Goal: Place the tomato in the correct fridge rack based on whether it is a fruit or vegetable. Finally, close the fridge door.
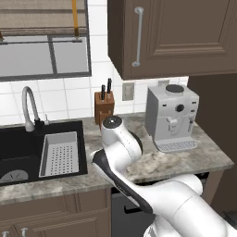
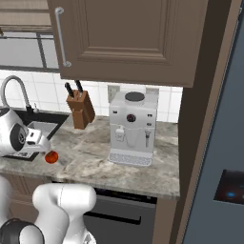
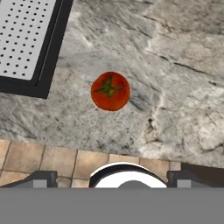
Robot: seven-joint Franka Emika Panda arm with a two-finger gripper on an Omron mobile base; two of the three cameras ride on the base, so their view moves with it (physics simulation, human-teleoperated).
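— Fingertips (image 3: 41,179) come first, two dark ones rising at the bottom of the hand view, set far apart with nothing between them: the gripper (image 3: 112,181) stands wide and empty.

— And the tomato (image 3: 110,91)?

— One tomato, small, round, glossy red, with a dark green star-shaped stem spot facing the hand camera. It rests on the mottled grey stone counter (image 3: 175,78), up the frame from the fingertips and roughly centred on the gap between them, clear of both. From the right base view the tomato (image 2: 51,157) sits near the counter's front edge, just below the white hand, beside the sink's corner.

— What else is counted on that counter?

— One black sink (image 1: 18,152) holding one perforated white strainer tray (image 1: 59,153), one curved grey faucet (image 1: 28,106), one wooden knife block (image 1: 103,108) with two black handles, and one white coffee machine (image 1: 172,116). A brown wall cabinet (image 1: 176,32) with one long grey handle hangs above.

— Any sign of the fridge?

— At the right edge of the right base view stands a slate blue-grey panel (image 2: 224,143) with a black, blue-lit control panel; it appears to be a fridge front, though too little shows to be sure.
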